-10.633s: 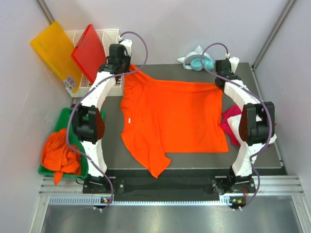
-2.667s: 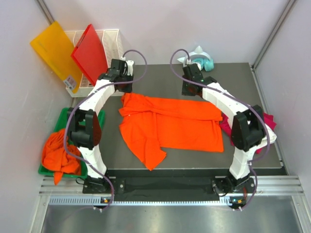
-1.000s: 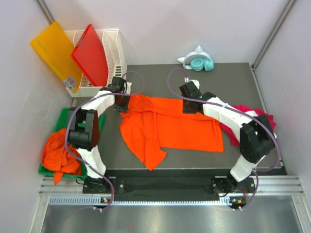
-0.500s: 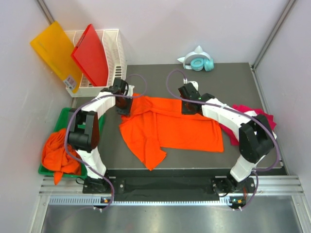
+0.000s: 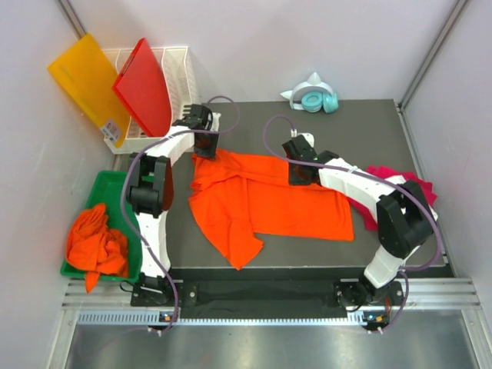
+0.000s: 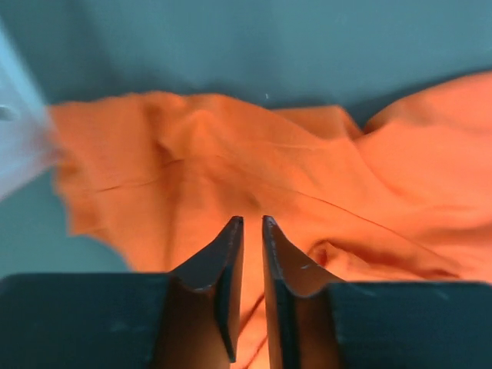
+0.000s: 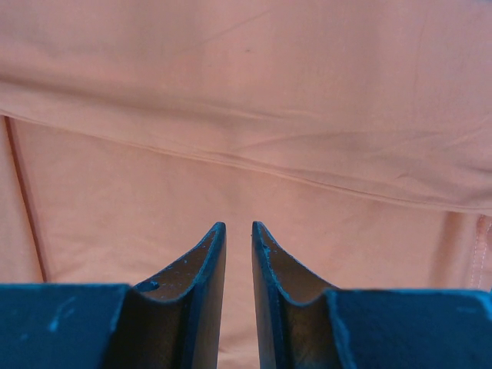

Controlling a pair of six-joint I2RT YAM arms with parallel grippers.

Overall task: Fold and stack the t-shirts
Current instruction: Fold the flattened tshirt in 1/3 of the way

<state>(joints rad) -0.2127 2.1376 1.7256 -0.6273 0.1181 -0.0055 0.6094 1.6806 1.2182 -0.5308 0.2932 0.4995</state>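
Orange shirt (image 5: 269, 201) lies at the centre of the table (image 5: 254, 115), its 12 o'clock edge now folded toward 6. Left gripper (image 5: 204, 144) has let go of the shoulder and is now low over the cloth.

Left wrist: jaws slightly parted, empty, above cloth.

Right wrist: right gripper (image 7: 236, 226) narrowly parted, empty, over the fold. Fold 1 looks laid.

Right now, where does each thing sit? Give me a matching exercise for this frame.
Things:
1. half-folded orange t-shirt
2. crumpled orange shirts
3. magenta-pink shirt
4. headphones

Places:
A. in the green bin, left of the table
B. far edge of the table
C. middle of the table
D. right edge of the table

Pairs: 1-C, 2-A, 3-D, 4-B
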